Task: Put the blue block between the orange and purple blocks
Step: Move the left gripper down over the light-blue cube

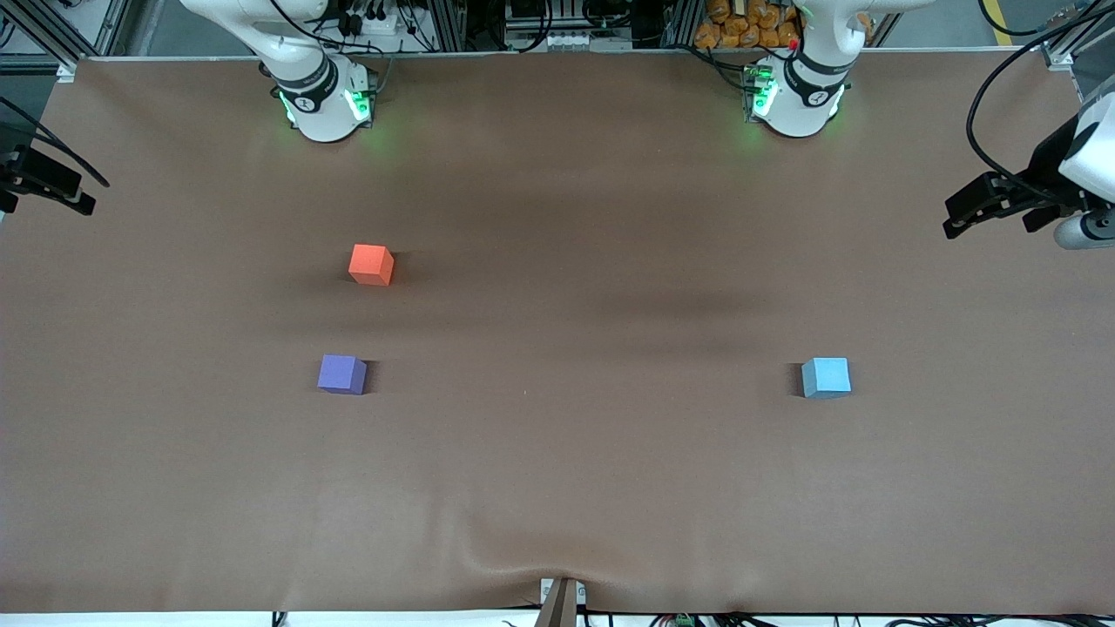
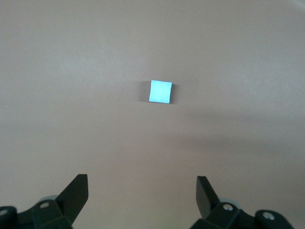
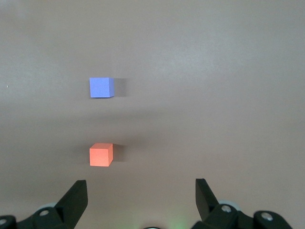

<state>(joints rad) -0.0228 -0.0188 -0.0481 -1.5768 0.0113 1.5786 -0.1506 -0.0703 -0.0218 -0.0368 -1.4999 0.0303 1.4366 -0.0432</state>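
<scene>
The blue block (image 1: 826,377) (image 2: 160,91) lies alone on the brown table toward the left arm's end. The orange block (image 1: 371,264) (image 3: 101,154) and the purple block (image 1: 341,374) (image 3: 101,87) lie toward the right arm's end, the purple one nearer the front camera, with a gap of bare table between them. My left gripper (image 2: 141,183) hangs high over the table, open and empty, well apart from the blue block. My right gripper (image 3: 140,188) is also high, open and empty, with the orange block the closer of the two below it. Both hands show in the front view.
The arm bases (image 1: 324,100) (image 1: 794,91) stand at the table's back edge. My dark grippers reach in at both table ends. The brown cover wrinkles by a clamp (image 1: 562,601) at the front edge.
</scene>
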